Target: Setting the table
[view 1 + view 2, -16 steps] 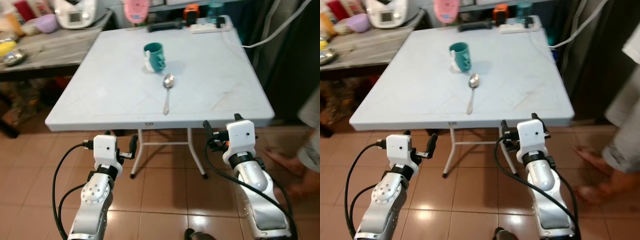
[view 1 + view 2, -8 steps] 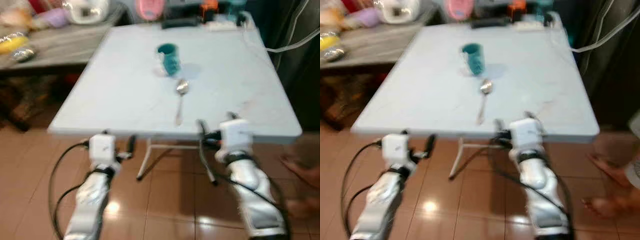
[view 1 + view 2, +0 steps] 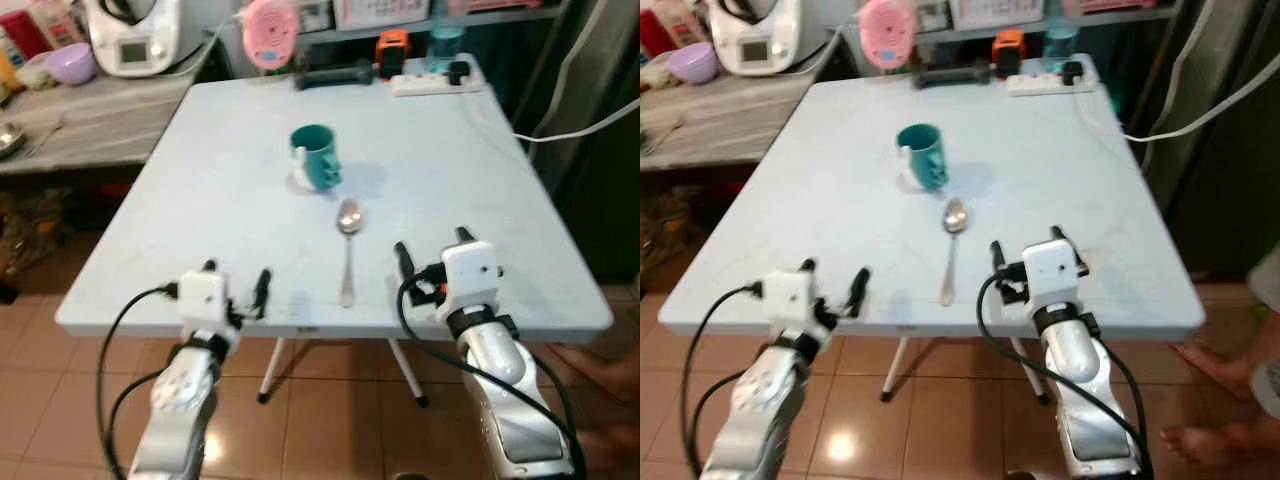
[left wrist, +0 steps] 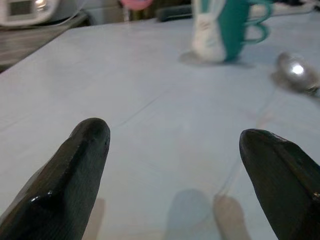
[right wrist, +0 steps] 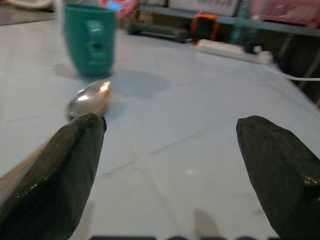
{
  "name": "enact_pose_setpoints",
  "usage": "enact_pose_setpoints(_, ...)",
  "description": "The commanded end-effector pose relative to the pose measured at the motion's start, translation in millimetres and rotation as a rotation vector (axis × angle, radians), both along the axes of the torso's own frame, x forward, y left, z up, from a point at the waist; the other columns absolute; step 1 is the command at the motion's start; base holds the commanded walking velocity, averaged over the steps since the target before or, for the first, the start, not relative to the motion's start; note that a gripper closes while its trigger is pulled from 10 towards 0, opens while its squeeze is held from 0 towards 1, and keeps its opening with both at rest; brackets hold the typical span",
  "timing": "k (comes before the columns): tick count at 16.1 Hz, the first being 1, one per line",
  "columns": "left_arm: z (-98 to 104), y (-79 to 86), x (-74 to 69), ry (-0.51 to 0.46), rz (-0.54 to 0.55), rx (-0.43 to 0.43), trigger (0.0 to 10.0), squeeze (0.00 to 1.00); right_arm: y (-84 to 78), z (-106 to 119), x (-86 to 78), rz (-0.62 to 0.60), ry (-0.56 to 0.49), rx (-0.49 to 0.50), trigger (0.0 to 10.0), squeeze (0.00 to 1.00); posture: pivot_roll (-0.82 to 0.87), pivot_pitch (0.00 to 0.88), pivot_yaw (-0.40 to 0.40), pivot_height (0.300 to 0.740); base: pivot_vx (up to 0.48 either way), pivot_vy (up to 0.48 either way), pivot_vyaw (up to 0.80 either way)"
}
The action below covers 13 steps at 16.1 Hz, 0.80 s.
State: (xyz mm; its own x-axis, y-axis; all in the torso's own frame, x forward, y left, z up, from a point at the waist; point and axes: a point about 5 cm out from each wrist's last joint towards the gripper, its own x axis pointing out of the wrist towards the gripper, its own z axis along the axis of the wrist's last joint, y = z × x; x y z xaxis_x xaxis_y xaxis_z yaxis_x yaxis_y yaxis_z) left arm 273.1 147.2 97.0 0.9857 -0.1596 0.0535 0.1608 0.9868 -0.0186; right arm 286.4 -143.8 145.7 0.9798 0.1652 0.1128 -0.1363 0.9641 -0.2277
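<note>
A teal mug (image 3: 316,157) stands upright near the middle of the white folding table (image 3: 180,200). A metal spoon (image 3: 347,250) lies just in front of it, bowl toward the mug and handle toward me. My left gripper (image 3: 238,285) hovers open over the table's front edge, left of the spoon handle. My right gripper (image 3: 432,250) is open too, just right of the spoon. The left wrist view has the mug (image 4: 225,27) and the spoon bowl (image 4: 297,70) ahead of the gripper (image 4: 175,175). In the right wrist view the spoon (image 5: 90,97) lies by one finger (image 5: 60,180).
A power strip (image 3: 430,82), a black bar (image 3: 335,78) and a pink object (image 3: 268,32) sit along the table's far edge. A wooden counter (image 3: 90,120) with a white appliance (image 3: 130,35) and a purple bowl (image 3: 70,62) stands to the left. A person's bare foot (image 3: 1200,440) is on the floor at right.
The camera has moved closer to the table. Both grippers, earlier in front of the table edge, now hover over its front edge. Mug and spoon have not moved.
</note>
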Motion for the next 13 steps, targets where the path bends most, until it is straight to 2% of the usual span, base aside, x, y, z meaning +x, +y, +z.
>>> enact_pose_setpoints(1, 2, 1.5, -2.9, -0.004, -0.012, 0.009, 10.0, 0.00, 1.3, 5, -3.3, 0.010, -0.015, 0.009, 10.0, 0.00, -0.31, 0.147, 0.152, 0.740, 0.000, 0.000, 0.00)
enact_pose_setpoints(5, 8, 17.4, -23.9, -0.006, -0.080, 0.085, 10.0, 0.00, 21.5, 8, -6.2, 0.093, 0.009, 0.074, 10.0, 0.00, -0.29, 0.174, 0.156, 0.740, 0.000, 0.000, 0.00)
enact_pose_setpoints(8, 7, 23.0, -36.3, 0.026, -0.158, 0.115, 10.0, 0.00, 28.1, 14, -1.0, 0.076, 0.015, 0.135, 10.0, 0.00, -0.28, 0.191, 0.163, 0.740, 0.000, 0.000, 0.00)
enact_pose_setpoints(13, 9, 21.5, -45.1, 0.065, -0.246, 0.122, 10.0, 0.00, 36.0, 26, 28.1, 0.042, 0.066, 0.245, 10.0, 0.00, -0.26, 0.212, 0.183, 0.740, 0.000, 0.000, 0.00)
